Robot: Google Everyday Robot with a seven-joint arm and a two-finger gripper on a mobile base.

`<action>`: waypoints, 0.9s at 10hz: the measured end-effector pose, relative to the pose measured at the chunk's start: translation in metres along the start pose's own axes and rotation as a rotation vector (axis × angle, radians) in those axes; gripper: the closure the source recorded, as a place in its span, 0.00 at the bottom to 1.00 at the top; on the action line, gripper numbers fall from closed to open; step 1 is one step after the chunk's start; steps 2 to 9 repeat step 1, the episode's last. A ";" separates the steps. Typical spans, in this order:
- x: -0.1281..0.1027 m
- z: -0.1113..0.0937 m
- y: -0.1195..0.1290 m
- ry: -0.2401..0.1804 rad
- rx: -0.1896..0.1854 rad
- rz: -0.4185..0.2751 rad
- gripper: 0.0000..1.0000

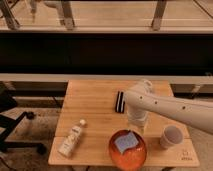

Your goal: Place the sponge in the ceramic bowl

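While the gripper (137,125) is being held low over the wooden table (95,107), the sponge (127,141) is being cradled in the ceramic bowl (120,156).
The bowl is being seen just below and in front of the gripper, whose state, spread or pressed together, cannot be told; a lying bottle (71,138) is being shown well to its left, a whitish cup (171,136) near its right, a black bar (120,101) just behind it.

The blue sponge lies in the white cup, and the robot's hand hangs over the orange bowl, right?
No: the camera view shows the sponge in the orange bowl, not the cup. The hand does hang over the bowl's far rim.
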 end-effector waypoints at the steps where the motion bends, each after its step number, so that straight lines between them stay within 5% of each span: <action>1: 0.000 -0.001 0.000 0.000 0.001 -0.002 0.23; 9: 0.000 -0.001 0.000 0.000 0.001 -0.002 0.23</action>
